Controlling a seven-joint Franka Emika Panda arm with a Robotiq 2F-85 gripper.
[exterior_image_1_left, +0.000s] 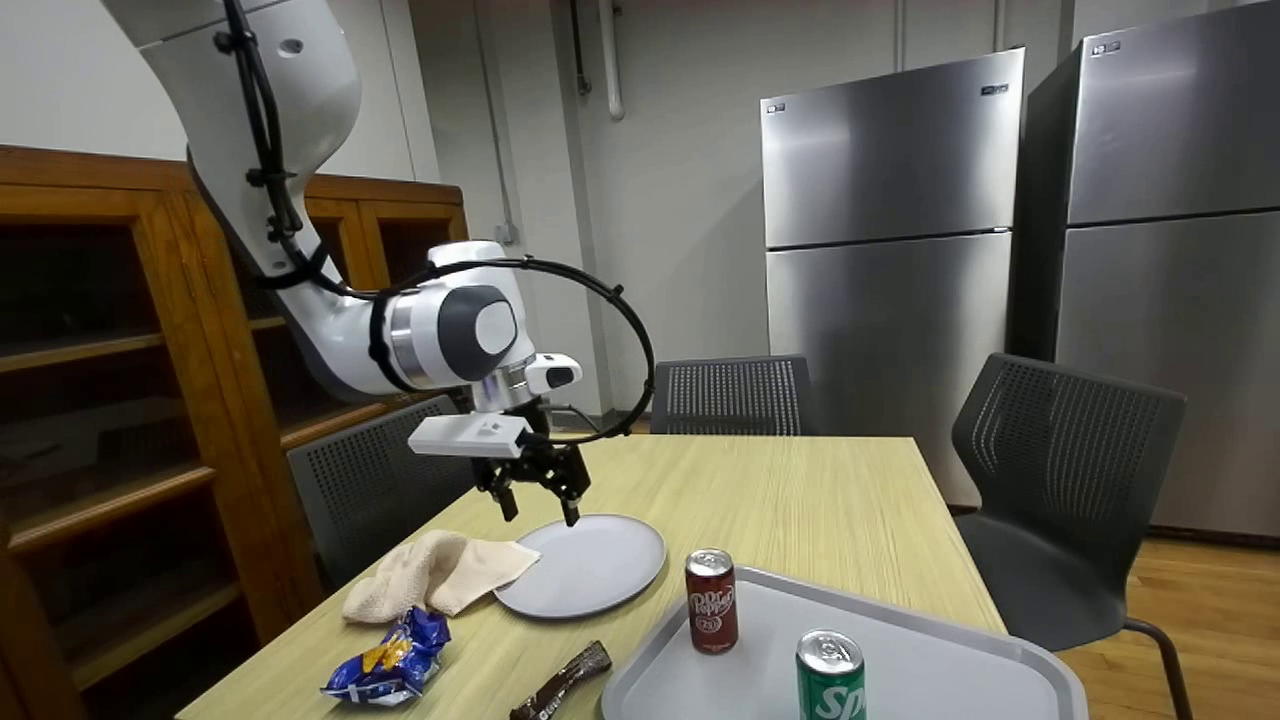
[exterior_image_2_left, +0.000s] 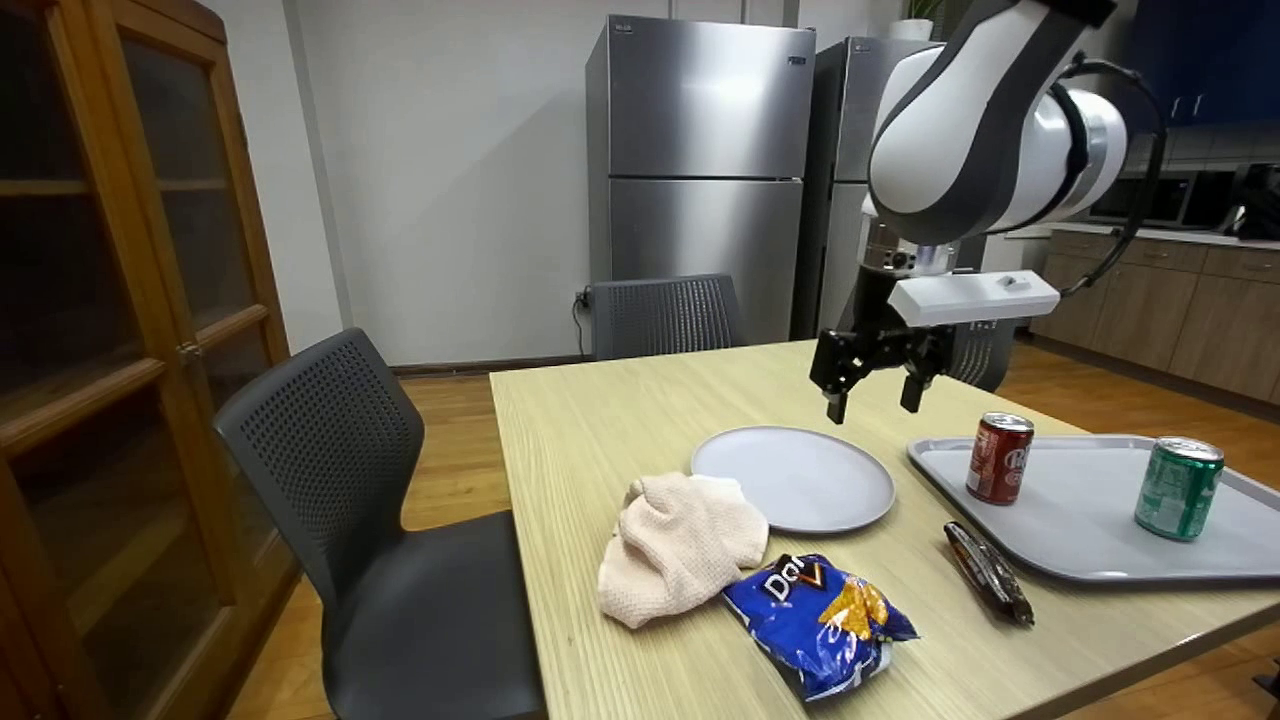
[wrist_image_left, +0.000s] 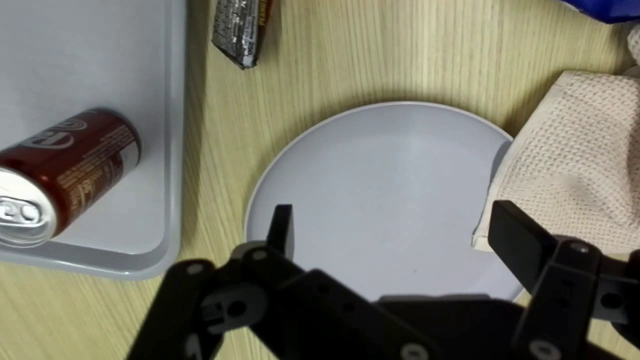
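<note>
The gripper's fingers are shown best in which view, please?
The wrist view, because both fingers show large there, well apart, with the plate visible between them. Both exterior views show them too, also apart, but smaller, above the table.

Two stainless-steel refrigerators (exterior_image_1_left: 885, 330) stand side by side, each with an upper and a lower door, all closed. Dark gray chairs (exterior_image_2_left: 340, 450) with perforated backs are positioned around the table (exterior_image_1_left: 780, 500). A brown wooden cabinet (exterior_image_1_left: 213, 340) with glazed doors stands near one chair. In an exterior view, a countertop (exterior_image_2_left: 1170, 234) runs above wood-grain base units (exterior_image_2_left: 1160, 305); flooring (exterior_image_2_left: 455, 460): wood planks
</note>
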